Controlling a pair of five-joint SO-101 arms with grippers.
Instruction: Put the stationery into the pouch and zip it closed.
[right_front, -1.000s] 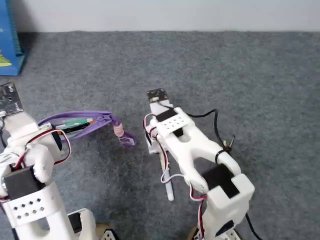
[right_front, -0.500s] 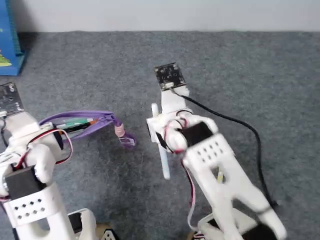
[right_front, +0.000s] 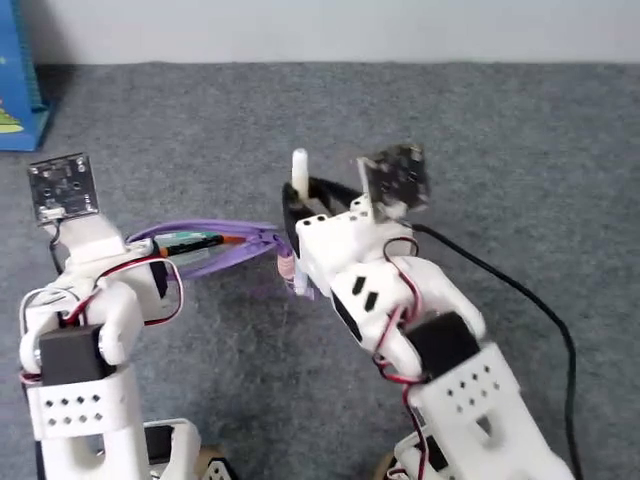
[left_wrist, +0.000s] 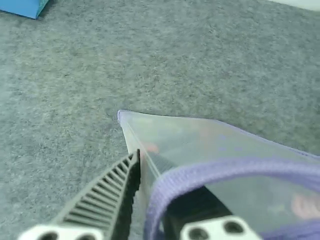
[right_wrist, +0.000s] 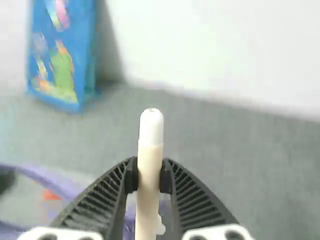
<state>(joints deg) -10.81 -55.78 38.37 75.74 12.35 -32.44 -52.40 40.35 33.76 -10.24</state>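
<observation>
Your right wrist view shows the right pincer clamped on a white pen pointing out past its tips; the left wrist view shows the left pincer gripping the pouch edge. From above, the pouch stretches crosswise between the arms, open counter beyond, blue box far left.

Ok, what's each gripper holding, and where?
Right gripper clamps the white pen by its barrel, below one end. Left gripper pinches the pouch by its wall near a corner.
</observation>
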